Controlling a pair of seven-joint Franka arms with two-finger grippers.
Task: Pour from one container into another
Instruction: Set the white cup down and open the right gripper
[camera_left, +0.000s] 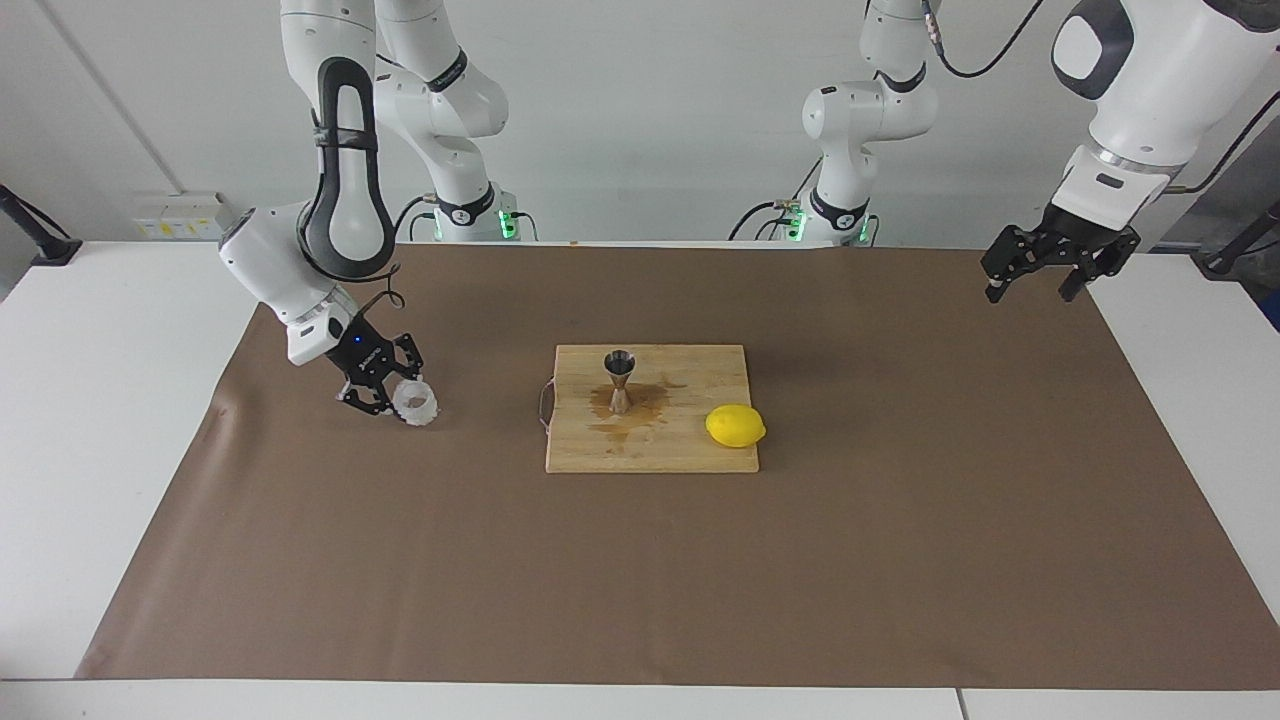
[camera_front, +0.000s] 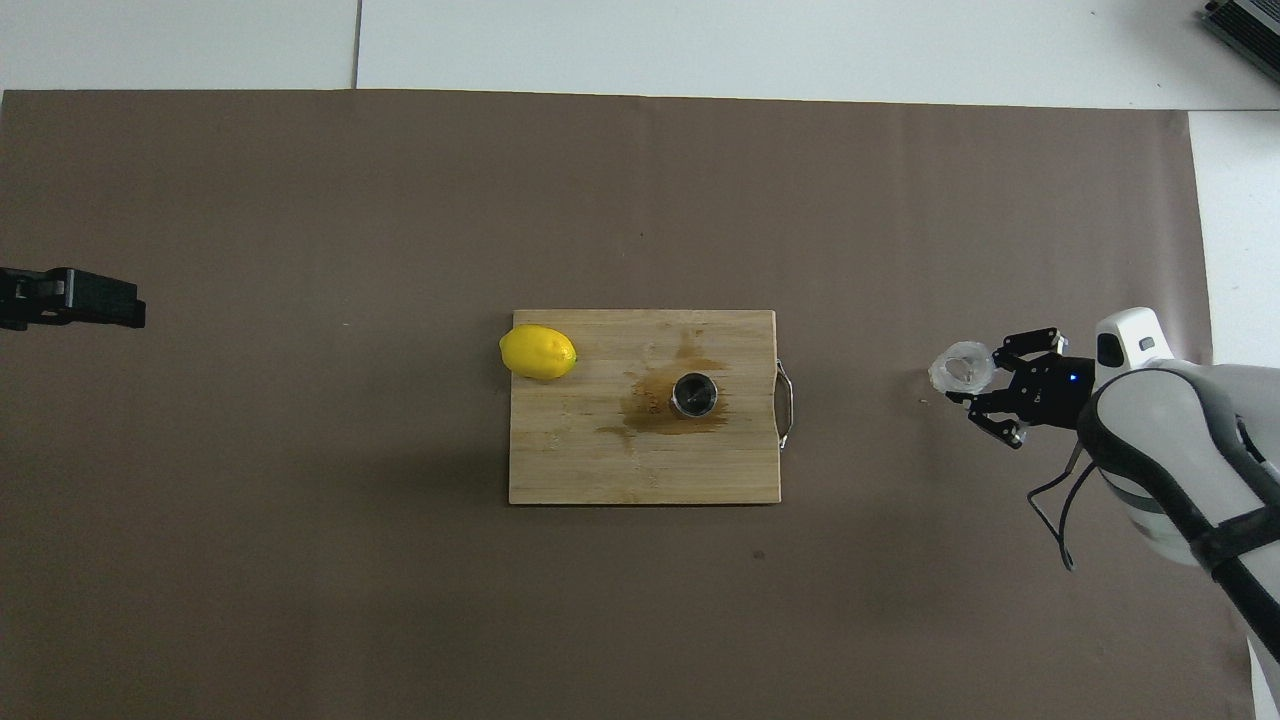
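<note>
- desk (camera_left: 120, 420), brown mat (camera_left: 700, 560) covering most of it
- cutting board (camera_left: 690, 440) mid-mat, dark wet stain around jigger (camera_left: 619, 380), which stands upright; lemon (camera_left: 735, 426) at the board's edge toward the left arm's end
- right tool (camera_left: 385, 392) low at the tumbler (camera_left: 415, 402) on the mat toward the right arm's end, fingers closed on the tumbler, gripping it at their tips
- left tool (camera_left: 1035, 270) raised over the mat edge, fingers apart; cut off in the overhead view
</note>
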